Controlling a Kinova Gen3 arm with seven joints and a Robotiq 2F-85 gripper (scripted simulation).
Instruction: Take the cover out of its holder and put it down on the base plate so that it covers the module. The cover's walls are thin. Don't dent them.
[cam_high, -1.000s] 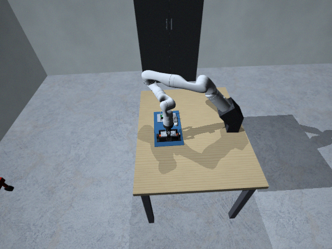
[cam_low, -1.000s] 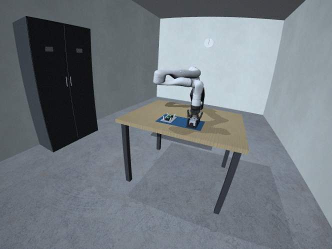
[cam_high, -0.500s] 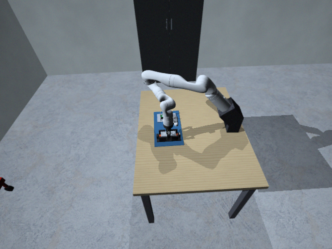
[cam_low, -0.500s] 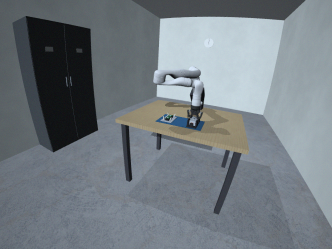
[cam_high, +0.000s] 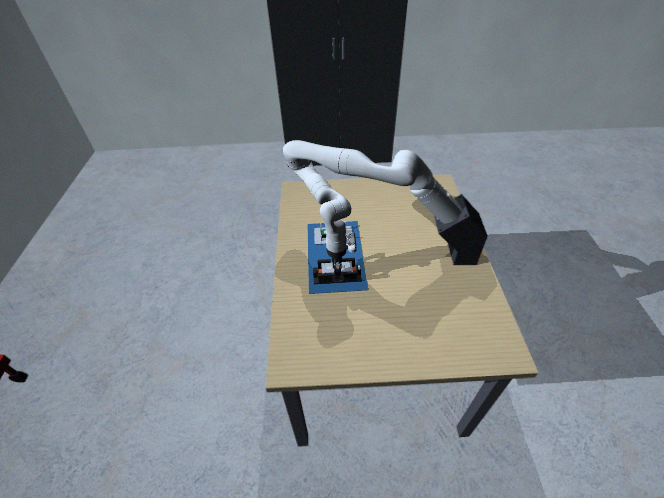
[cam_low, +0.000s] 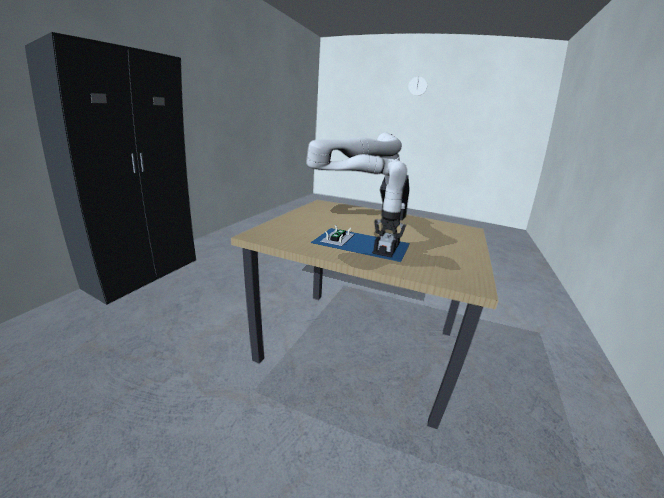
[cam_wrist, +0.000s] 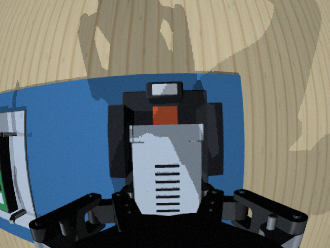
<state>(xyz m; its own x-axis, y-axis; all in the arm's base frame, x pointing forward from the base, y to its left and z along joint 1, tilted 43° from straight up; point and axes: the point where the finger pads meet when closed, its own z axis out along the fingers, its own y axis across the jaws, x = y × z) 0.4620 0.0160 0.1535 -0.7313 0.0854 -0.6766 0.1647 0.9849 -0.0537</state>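
- Jaws first: we have the gripper (cam_wrist: 168, 207) open above the cover (cam_wrist: 166, 167), one finger out beyond each long side wall, and they are not touching it.
- At the left edge of the wrist view we see the module (cam_wrist: 5, 181), a green part inside a pale frame, on the same blue base plate (cam_wrist: 73, 139).
- In the middle, the cover sits in its black holder (cam_wrist: 120, 141); its long axis runs away from the wrist camera, so we are to grip across its short width.
- From the jaws, the module lies well apart to the left, along the plate's length.
- We judge the coming move as closing on the cover, then a straight lift out of the holder, then a sideways carry left over the table (cam_wrist: 280, 52).
- With thin walls, we judge too hard a squeeze risks denting them.
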